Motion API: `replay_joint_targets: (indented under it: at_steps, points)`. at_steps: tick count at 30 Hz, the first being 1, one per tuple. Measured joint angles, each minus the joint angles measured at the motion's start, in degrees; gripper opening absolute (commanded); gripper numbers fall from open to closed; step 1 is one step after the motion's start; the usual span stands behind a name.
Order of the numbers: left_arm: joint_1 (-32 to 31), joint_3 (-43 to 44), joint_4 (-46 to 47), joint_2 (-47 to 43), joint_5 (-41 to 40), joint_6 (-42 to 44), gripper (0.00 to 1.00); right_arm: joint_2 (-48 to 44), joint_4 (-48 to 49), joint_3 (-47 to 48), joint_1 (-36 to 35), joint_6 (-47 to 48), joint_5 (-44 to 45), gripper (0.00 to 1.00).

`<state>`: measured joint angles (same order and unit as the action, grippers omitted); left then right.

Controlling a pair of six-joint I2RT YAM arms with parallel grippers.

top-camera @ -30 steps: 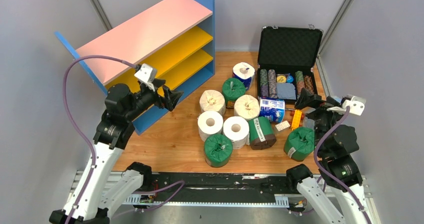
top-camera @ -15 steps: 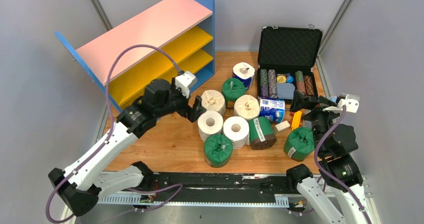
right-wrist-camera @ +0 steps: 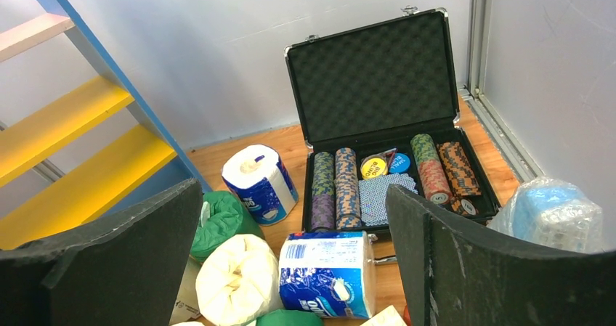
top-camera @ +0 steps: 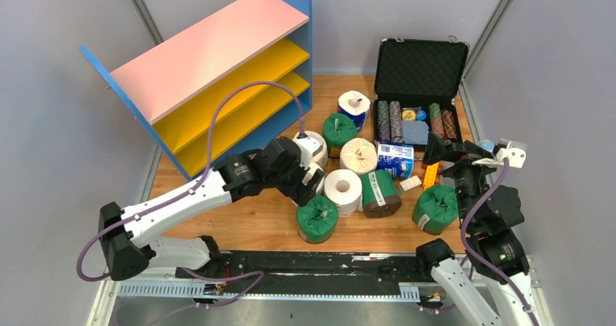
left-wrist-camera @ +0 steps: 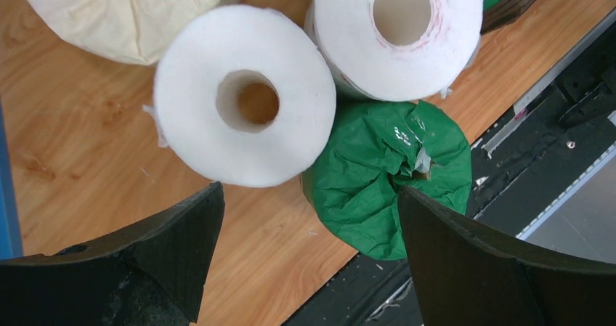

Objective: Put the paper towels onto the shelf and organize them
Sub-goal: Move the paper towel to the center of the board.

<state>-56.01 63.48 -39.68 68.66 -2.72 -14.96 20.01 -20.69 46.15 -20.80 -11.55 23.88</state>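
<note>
Left pincer [left-wrist-camera: 309,257] spread above perhaps eleven paper towels [top-camera: 343,186].

Shelf [top-camera: 218,72] at far left of table [top-camera: 247,210]. Open case [top-camera: 420,94] at far right, chip stacks [top-camera: 396,121] inside. Paper towels [top-camera: 343,188] clustered between them, toward near edge. Left gripper [top-camera: 309,181] over cluster's left side; right gripper [top-camera: 436,152] near case's front.

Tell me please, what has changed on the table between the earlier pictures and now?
The left tool swung from the shelf front rightward and toward the near edge, and now hovers open over a bare white roll, beside a green roll. It holds nothing. The right tool barely moved and is open. No paper towels changed place; the shelf is empty.
</note>
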Motion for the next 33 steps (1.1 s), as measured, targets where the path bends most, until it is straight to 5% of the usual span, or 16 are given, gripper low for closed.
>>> replay_joint_targets:
  at_steps: [21, 33]
  points:
    - [-5.9, 0.0, -4.9, 10.8, -3.7, -12.3, 0.74, 0.2, 0.0, 0.0, 0.0, -0.4, 0.0, 1.0]
    - [-5.9, 0.0, -5.3, 14.0, -1.2, -14.1, 0.45, 0.5, 0.0, 0.0, 0.0, -0.4, 0.0, 1.0]
